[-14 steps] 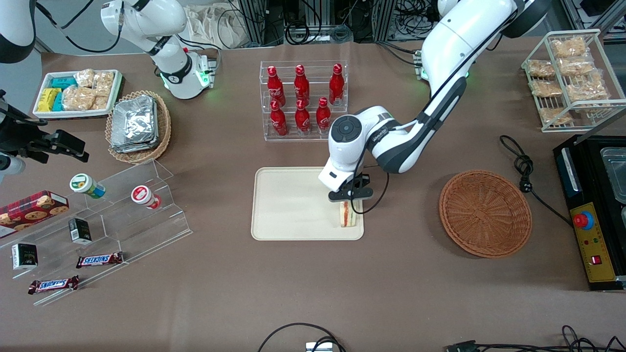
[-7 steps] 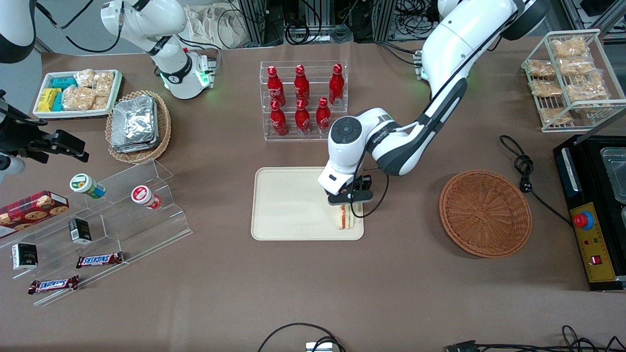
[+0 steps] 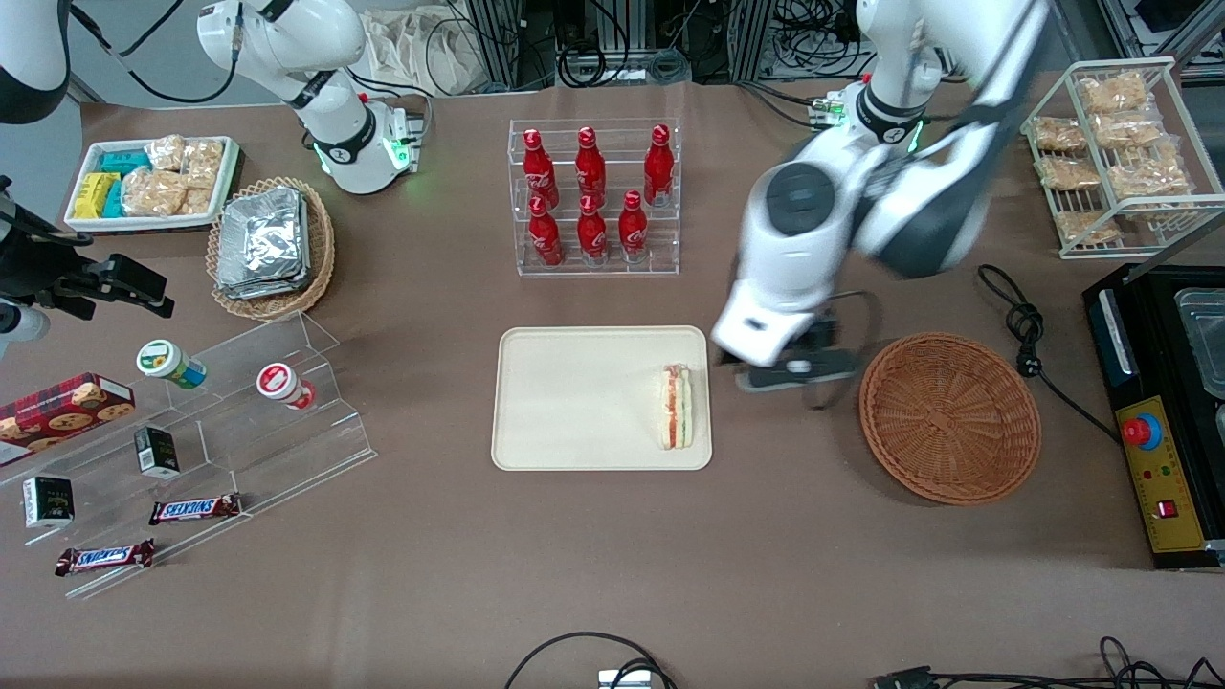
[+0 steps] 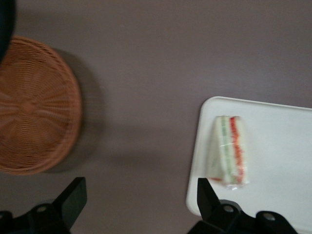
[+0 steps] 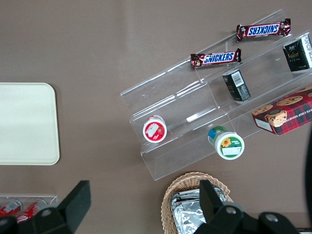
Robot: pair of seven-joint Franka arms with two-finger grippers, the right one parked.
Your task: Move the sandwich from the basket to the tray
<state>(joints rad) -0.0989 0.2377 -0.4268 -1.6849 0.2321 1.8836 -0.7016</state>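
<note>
front view: the sandwich [image 3: 677, 407] lies on the tray [image 3: 574, 402], at the tray edge nearest the basket [image 3: 949, 417], filling stripe facing up. the pincer [image 3: 799, 368] hangs above the bare brown surface [image 3: 612, 555] between tray and basket, apart from both, and holds nothing; its fingers are blurred here. the basket holds nothing. a rack of red bottles [image 3: 593, 196] stands farther from the front camera than the tray.

left wrist view: shows what the front view hides, namely the pincer's two dark fingertips [image 4: 73, 197] spread wide, with bare surface between them. the sandwich [image 4: 229, 151] appears as a wedge just inside the tray's rounded corner [image 4: 204, 109]; the basket [image 4: 36, 105] lies well apart from the tray.

right wrist view: only the tray's end [image 5: 27, 124] nearest the parked arm appears, with no sandwich on that part.
</note>
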